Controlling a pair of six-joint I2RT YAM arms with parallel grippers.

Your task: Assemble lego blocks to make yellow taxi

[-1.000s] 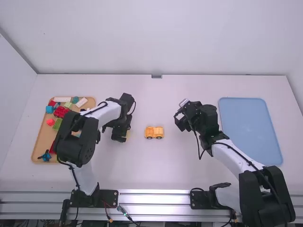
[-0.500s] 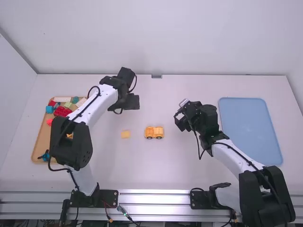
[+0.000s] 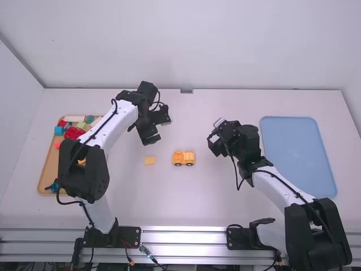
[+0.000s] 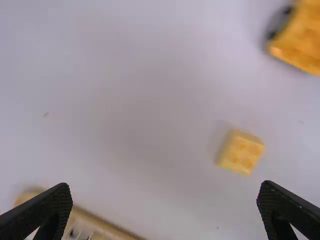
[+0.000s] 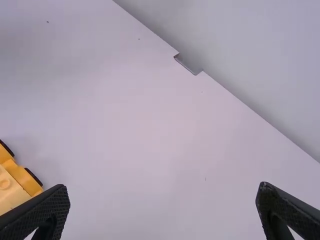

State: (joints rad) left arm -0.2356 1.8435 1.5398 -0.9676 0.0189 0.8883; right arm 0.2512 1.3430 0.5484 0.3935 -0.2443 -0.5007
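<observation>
Vehicle (image 3: 184, 157): yellow, black-wheeled | left end effector (image 3: 159, 131): spread | right end effector (image 3: 212, 140): spread

The left gripper (image 3: 151, 139) is hovering just beyond 1 small yellow block (image 3: 149, 161). A yellow-orange toy vehicle (image 3: 184, 157) is sitting between the 2 grippers, the right gripper (image 3: 215, 149) hanging nearby. A blue tray (image 3: 299, 152) is lying right of the right gripper; a block-filled tan tray (image 3: 49, 161) is lying left of the left gripper.
</observation>
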